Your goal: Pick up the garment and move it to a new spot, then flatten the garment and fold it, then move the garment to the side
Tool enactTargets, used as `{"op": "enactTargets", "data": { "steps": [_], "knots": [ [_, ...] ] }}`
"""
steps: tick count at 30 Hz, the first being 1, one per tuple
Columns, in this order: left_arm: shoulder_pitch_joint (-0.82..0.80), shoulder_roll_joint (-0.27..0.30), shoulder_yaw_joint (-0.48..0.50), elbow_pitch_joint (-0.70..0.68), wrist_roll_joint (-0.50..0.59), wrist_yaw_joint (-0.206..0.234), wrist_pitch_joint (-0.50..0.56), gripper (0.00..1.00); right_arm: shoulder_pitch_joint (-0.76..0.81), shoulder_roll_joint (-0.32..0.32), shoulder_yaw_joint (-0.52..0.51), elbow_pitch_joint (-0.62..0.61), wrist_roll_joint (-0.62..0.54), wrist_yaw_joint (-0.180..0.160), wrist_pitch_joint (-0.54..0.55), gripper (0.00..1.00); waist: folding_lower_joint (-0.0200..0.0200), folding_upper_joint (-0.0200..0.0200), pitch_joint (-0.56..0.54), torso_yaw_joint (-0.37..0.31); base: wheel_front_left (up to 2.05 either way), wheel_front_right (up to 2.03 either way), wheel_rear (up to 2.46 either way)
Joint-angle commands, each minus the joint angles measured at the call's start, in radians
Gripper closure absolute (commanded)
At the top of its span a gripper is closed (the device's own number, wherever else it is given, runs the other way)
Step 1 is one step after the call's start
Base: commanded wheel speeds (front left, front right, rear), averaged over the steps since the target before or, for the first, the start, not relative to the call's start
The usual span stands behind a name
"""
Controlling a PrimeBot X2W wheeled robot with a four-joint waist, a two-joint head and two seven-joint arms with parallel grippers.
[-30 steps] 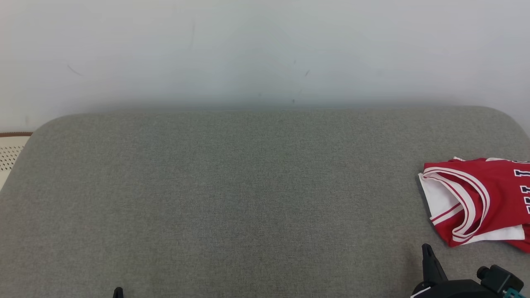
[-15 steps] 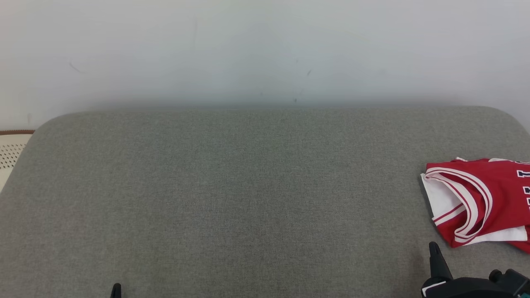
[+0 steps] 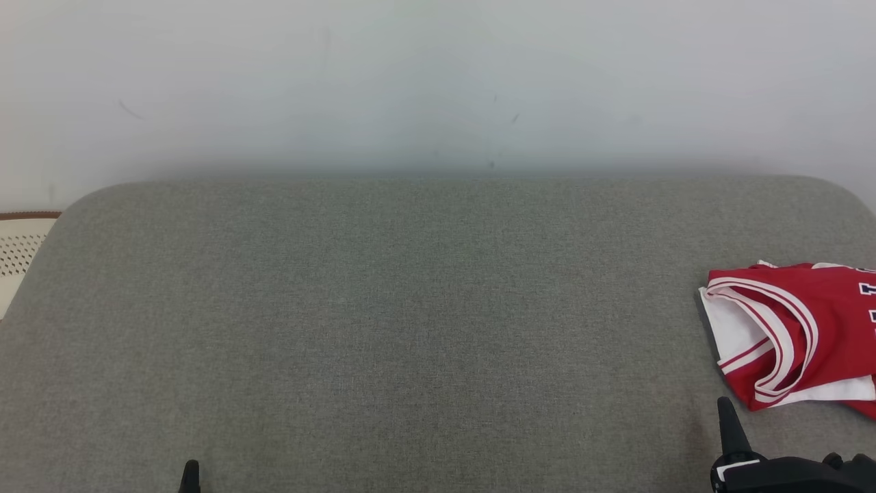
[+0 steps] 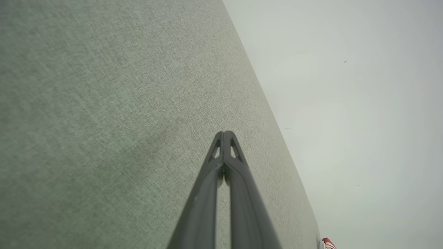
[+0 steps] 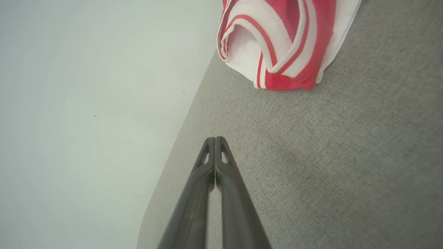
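The garment (image 3: pixel 814 335) is a red jersey with white trim, folded and lying at the right edge of the grey cushioned surface (image 3: pixel 410 329). The right wrist view has the garment (image 5: pixel 287 41) ahead at its top. My right gripper (image 3: pixel 725 411) sits just in front of the garment, apart from it, its tips (image 5: pixel 215 139) pressed together and empty. At the lower left my left gripper (image 3: pixel 191 469) pokes up from the bottom edge; the left wrist view has it (image 4: pixel 224 132) shut with nothing held, over bare fabric. A sliver of the garment (image 4: pixel 328 243) peeks in at that view's lower right.
A pale wall (image 3: pixel 438 82) runs behind the grey surface. A cream perforated object with a brown rim (image 3: pixel 20 246) stands past the surface's left edge. The surface has rounded far corners.
The whole head picture has shifted slightly right, so the camera moved. My right gripper has edged slightly right; the garment lies as it did.
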Motion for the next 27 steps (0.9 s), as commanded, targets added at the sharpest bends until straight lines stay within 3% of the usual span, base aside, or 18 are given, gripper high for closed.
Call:
{"op": "enactTargets", "data": {
  "steps": [1, 27],
  "knots": [
    [-0.017, 0.008, 0.005, -0.015, -0.035, -0.009, 0.009, 1.00, -0.008, 0.000, -0.008, -0.016, 0.036, 0.000, 0.009, 1.00, 0.0000, 0.0000, 0.000, 0.001, 0.00, 0.00, 0.00],
    [-0.027, 0.010, 0.014, -0.033, -0.293, -0.036, 0.071, 1.00, -0.003, 0.014, -0.059, -0.051, 0.297, -0.001, 0.073, 1.00, 0.0000, 0.0000, 0.006, 0.012, 0.00, 0.00, 0.00]
  ]
}}
